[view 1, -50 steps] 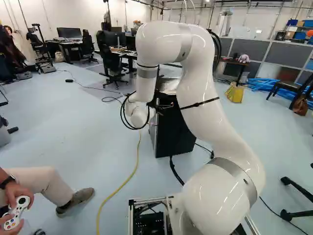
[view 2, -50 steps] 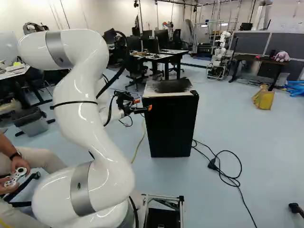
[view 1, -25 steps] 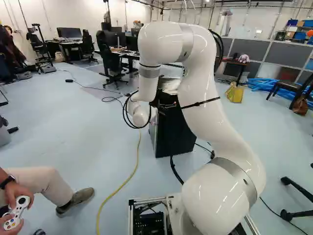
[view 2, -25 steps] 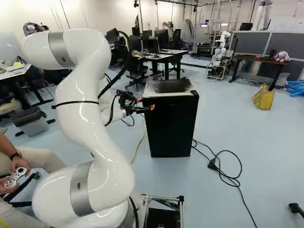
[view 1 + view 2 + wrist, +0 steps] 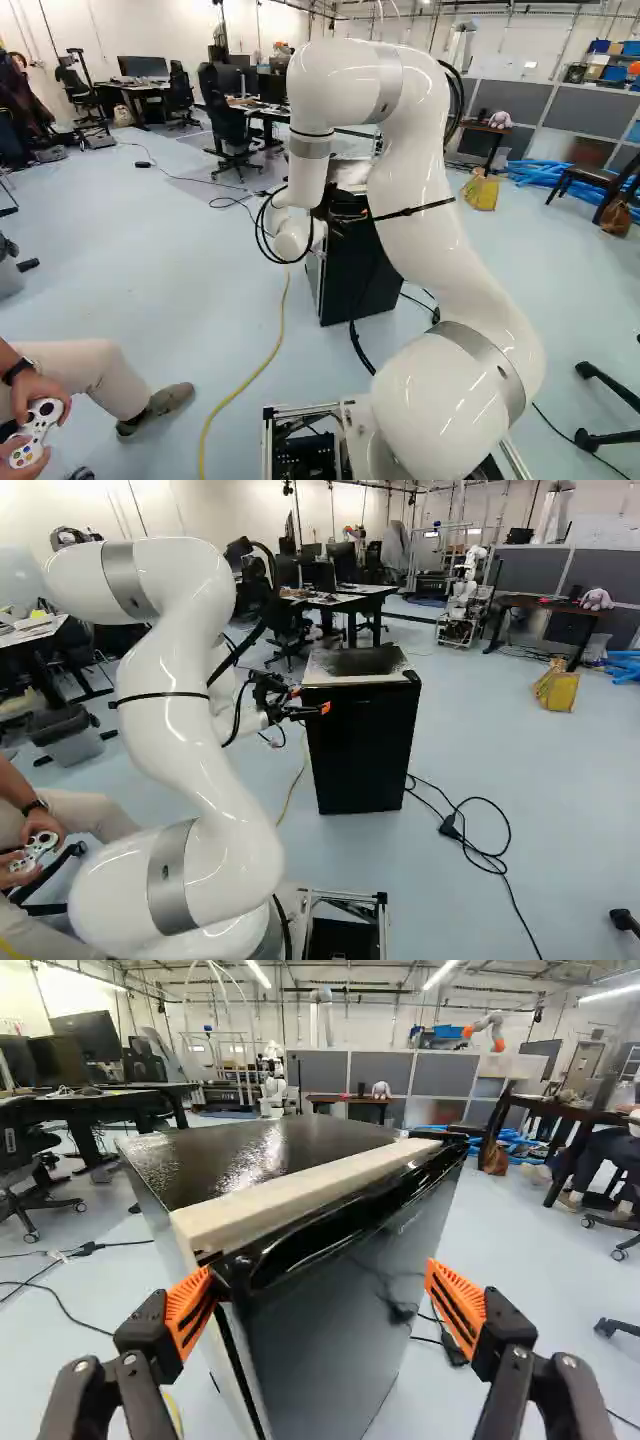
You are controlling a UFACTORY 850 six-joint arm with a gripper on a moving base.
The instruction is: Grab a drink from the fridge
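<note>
- Fridge [image 5: 362,750] is ahead of us, door [image 5: 335,1330] looks shut. No drink in sight; we assume it's inside, behind that door.
- Gripper [image 5: 320,1292] has its fingers wide apart, nothing clamped. The door's near top corner [image 5: 232,1268] sits between them, much closer to one side.
- One pad [image 5: 188,1310] is right by that corner, on the side where the seam [image 5: 234,1345] runs. Can't tell if it touches. The other pad [image 5: 457,1302] stands off the door's front.
- Step in hand, as we read it: get the door open. The black bracket [image 5: 440,1136] at the far end of the top looks like the hinge, so the near edge should be the free one.
- To do it well, we'd set the near pad's tip into the seam, behind the door's edge, then pull out in an arc around the hinge. A straight pull would likely slip off.
- Gentle sideways load first. Glossy door, so friction alone won't do much; pushing hard could shove or twist the whole fridge.
- Once it cracks open, we'd hook a finger inside and sweep wide, leaving room for the arm [image 5: 185,720] to reach in.
</note>
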